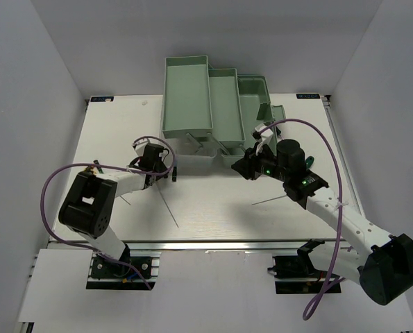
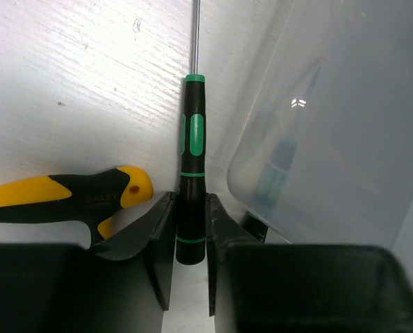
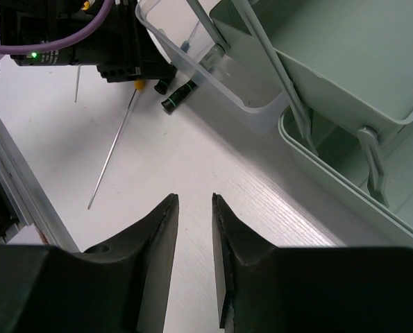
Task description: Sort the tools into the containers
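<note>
As left pincer [image 2: 191,201] clamps green-black screwdriver [image 2: 192,139], lid [image 2: 331,139] adjoins.

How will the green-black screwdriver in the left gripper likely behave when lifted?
Probably stiff: the green-black screwdriver has a straight metal shaft. Its round handle could roll if dropped. Held only at its butt by the left gripper, it may tilt.

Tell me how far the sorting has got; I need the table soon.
Done: nothing that shows; the trays look empty from above. In hand: the left gripper is shut on the green-black screwdriver. Left: that one, the yellow-black screwdriver beside it and more screwdrivers on the table. The right gripper is open and empty.
</note>
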Robot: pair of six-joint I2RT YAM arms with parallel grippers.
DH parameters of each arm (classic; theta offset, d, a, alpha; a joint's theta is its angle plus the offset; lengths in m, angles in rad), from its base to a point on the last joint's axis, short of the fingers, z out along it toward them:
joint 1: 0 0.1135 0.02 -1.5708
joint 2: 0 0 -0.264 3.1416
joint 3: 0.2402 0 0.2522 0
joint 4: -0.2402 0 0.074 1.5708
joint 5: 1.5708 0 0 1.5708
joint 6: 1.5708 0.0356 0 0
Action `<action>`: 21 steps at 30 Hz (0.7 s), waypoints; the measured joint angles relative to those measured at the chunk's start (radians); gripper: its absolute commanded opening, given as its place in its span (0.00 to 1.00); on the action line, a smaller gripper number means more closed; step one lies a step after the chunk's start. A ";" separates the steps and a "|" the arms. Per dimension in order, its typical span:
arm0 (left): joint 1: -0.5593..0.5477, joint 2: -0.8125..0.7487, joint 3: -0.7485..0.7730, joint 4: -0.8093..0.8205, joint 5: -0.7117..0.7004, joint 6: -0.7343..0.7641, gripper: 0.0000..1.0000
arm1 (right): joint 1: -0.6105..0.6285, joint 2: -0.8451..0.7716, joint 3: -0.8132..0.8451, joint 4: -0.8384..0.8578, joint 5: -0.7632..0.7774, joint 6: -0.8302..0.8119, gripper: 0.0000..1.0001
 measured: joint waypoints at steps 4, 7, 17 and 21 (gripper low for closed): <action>0.000 -0.021 -0.011 -0.022 -0.006 -0.010 0.22 | -0.004 0.000 0.000 0.000 -0.001 0.000 0.32; 0.000 -0.078 -0.049 -0.067 -0.005 -0.019 0.19 | -0.006 0.001 0.000 0.000 -0.005 0.000 0.40; 0.000 -0.443 -0.088 -0.219 0.014 -0.032 0.15 | -0.011 0.001 0.005 0.001 -0.027 -0.018 0.46; 0.000 -0.514 -0.044 -0.283 0.011 -0.048 0.13 | -0.011 0.001 0.006 0.001 -0.030 -0.021 0.46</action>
